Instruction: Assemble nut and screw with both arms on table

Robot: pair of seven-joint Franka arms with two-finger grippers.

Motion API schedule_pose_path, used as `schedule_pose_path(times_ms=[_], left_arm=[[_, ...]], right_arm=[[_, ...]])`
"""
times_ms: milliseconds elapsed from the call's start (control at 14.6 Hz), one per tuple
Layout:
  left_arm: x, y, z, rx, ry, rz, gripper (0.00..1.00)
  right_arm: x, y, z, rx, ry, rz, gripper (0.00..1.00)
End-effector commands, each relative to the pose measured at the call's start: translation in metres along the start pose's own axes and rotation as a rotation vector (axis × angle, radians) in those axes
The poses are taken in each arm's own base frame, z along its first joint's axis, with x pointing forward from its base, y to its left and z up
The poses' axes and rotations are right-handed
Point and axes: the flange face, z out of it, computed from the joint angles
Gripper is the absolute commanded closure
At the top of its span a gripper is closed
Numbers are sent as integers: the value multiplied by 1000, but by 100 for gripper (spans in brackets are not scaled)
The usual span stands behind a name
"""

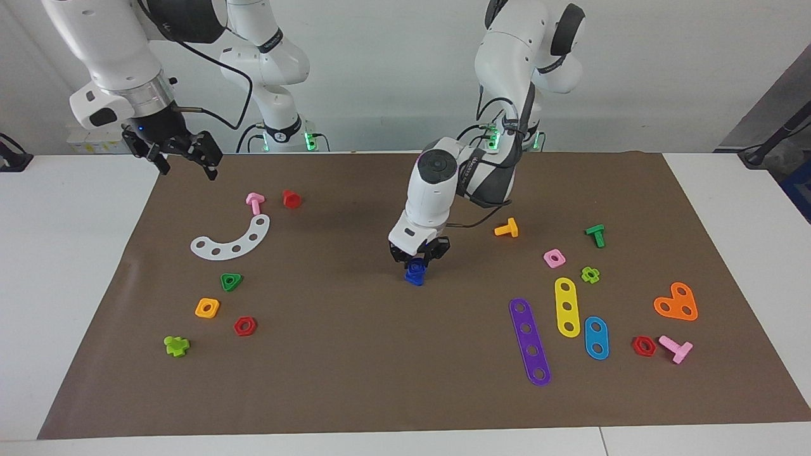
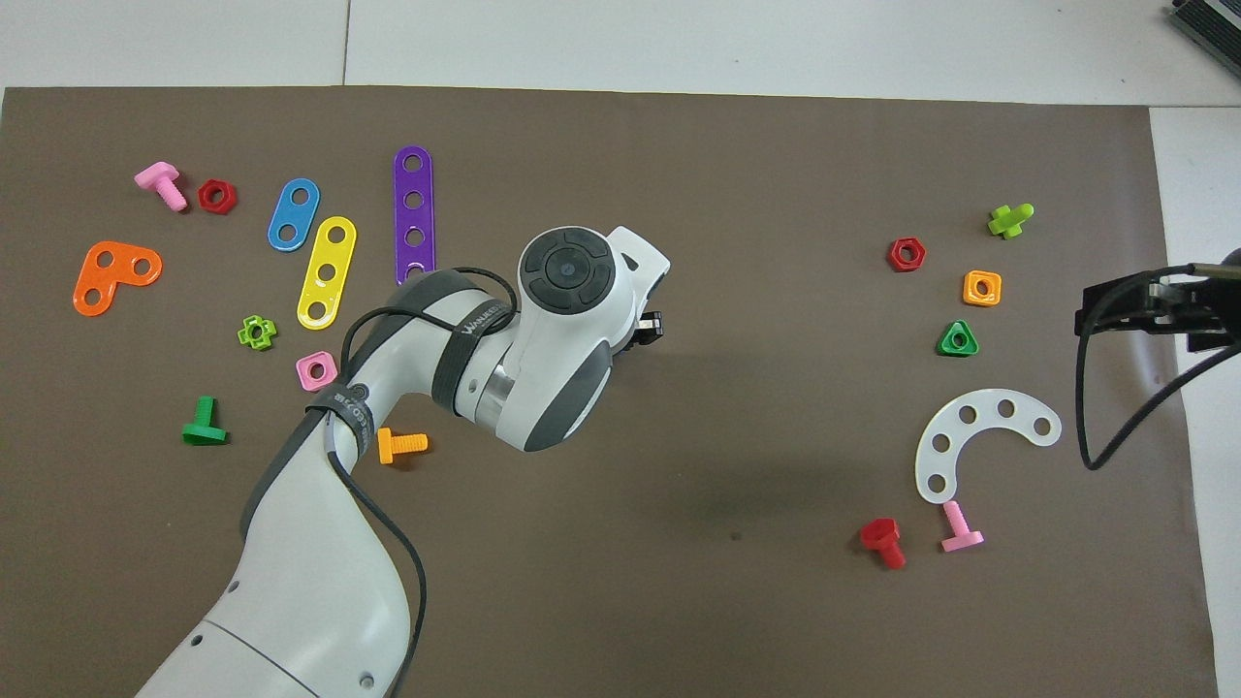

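A small dark-blue stack (image 1: 415,273) stands on the brown mat (image 1: 393,380) of the table, near the mat's middle. I cannot tell the nut from the screw in it. My left gripper (image 1: 418,258) points down right over it, its tips at the stack's top. In the overhead view the left arm's wrist (image 2: 567,320) hides the blue stack. My right gripper (image 1: 189,172) is open and empty. It waits high over the middle of the mat's edge at the right arm's end, and also shows in the overhead view (image 2: 1154,310).
Toward the left arm's end lie an orange bolt (image 1: 507,228), pink square nut (image 1: 554,258), green bolt (image 1: 595,235) and purple strip (image 1: 530,342). Toward the right arm's end lie a white arc (image 1: 234,240), red bolt (image 1: 291,199), pink bolt (image 1: 255,202) and orange-yellow nut (image 1: 207,308).
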Motion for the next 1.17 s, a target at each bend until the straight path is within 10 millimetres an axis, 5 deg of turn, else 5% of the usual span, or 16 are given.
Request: schedule_pose_path(times_ms=[0, 275, 549, 755, 824, 1099], left_arm=[[-4, -1, 3, -6, 15, -13, 39], [-3, -1, 1, -4, 14, -14, 13], [21, -16, -27, 19, -19, -49, 9], [64, -73, -64, 13, 0, -126, 8], [73, -95, -92, -9, 26, -124, 8], [87, -187, -142, 11, -22, -62, 8]], right_arm=[[-3, 1, -1, 21, 11, -7, 0], [-3, 1, -1, 21, 11, -7, 0], [-3, 1, -1, 21, 11, -7, 0], [-3, 1, -1, 21, 11, -7, 0], [-3, 1, -1, 21, 11, -7, 0], [-3, 1, -1, 21, 11, -7, 0]])
